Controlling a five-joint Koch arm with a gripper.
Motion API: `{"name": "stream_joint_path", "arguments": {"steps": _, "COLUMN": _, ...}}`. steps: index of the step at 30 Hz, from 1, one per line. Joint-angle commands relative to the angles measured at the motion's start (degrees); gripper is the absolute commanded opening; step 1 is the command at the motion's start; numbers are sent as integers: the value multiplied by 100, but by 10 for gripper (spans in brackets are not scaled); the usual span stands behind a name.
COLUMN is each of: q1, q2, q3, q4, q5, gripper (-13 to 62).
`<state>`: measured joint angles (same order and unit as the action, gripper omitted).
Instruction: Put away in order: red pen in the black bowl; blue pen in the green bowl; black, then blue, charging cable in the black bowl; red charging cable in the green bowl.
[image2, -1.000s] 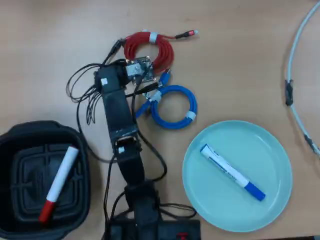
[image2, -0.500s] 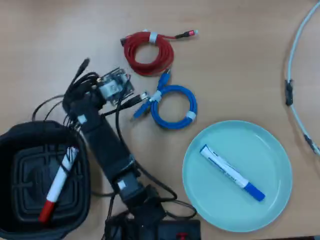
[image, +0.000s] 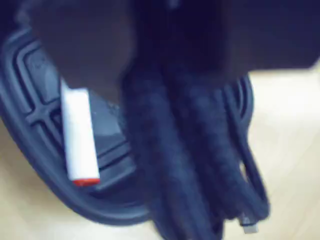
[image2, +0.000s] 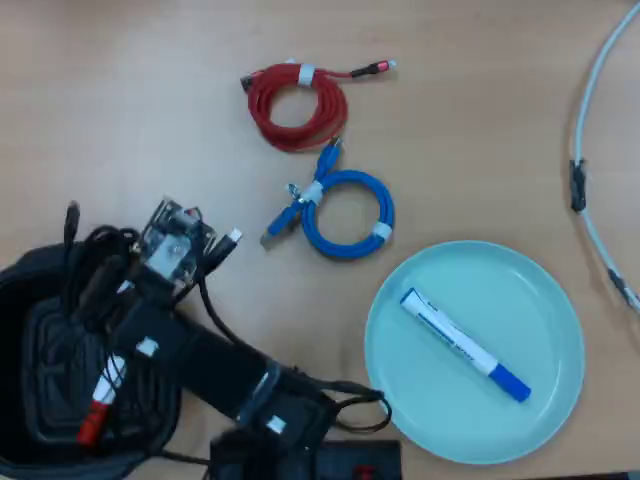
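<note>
over the black bowl (image2: 30, 290) the claw (image: 190, 165) is dangling the black cable (image: 235, 165), gripping it for the drop beside the red pen (image: 77, 137); the blue pen (image2: 465, 345) is lying in the green bowl (image2: 540, 300), while the blue cable (image2: 345, 213) and red cable (image2: 297, 103) are waiting on the table (image2: 480, 120).

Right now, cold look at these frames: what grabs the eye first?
The arm slung low left in the overhead view, its hand over the black bowl with a dark cable bundled there. Inside that bowl lies the red pen. Right of it, the blue pen lies in the green bowl, with red cable and blue cable coiled on the table above.
</note>
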<state>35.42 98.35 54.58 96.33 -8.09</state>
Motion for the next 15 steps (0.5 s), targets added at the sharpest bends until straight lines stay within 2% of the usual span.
{"name": "stream_joint_path", "arguments": {"steps": 1, "q1": -246, "q2": 422, "q3": -167, "q4": -70, "q5": 158, "gripper": -73}}
{"name": "stream_joint_path", "arguments": {"steps": 15, "q1": -1116, "q2": 422, "q3": 519, "q4": -404, "q5": 1283, "gripper": -73}}
